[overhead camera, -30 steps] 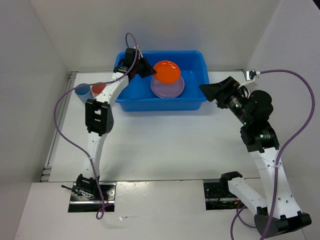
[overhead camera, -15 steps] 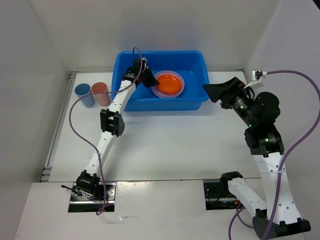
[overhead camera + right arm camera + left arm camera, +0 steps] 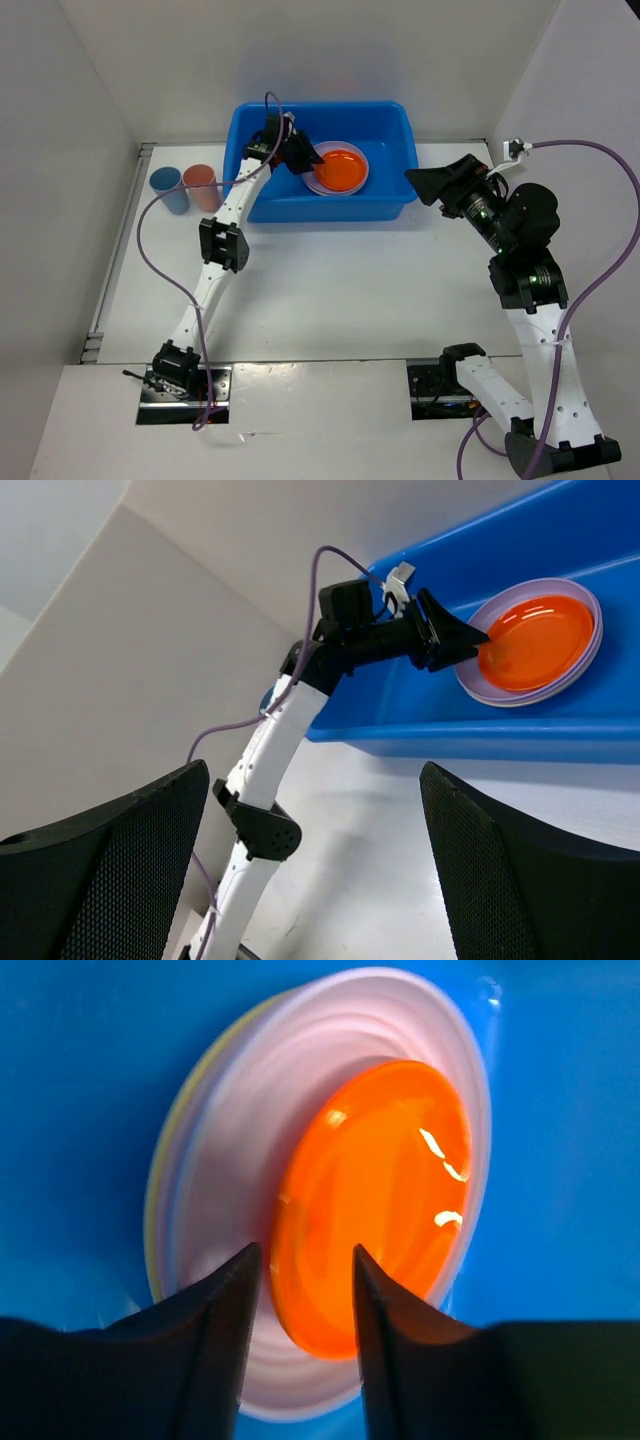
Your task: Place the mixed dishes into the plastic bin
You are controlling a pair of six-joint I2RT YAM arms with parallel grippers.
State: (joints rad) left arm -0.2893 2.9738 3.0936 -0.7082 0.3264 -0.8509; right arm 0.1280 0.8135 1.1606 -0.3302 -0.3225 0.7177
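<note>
Orange plate (image 3: 342, 168) lies flat on the lavender plate (image 3: 322, 187) inside the blue bin (image 3: 330, 210), near the bin's middle. Left fingers (image 3: 300, 158) are parted and straddle the orange plate's near rim. The wrist view shows a sliver of gap on one side, so the plate looks set down rather than gripped. Right fingers (image 3: 418, 182) stand wide apart and empty above the bench (image 3: 330, 290), just right of the bin. Blue cup (image 3: 165, 183) and salmon cup (image 3: 200, 180) stand upright, close together, on the bench left of the bin, not yet binned. Handling judgement: the cups look like thin, stiff, light plastic, glossy and so probably slippery, and unlikely to break. Best hold is probably at the lip, one finger inside the wall and one outside, squeezing lightly. The neighbouring cup leaves little room on that side.
</note>
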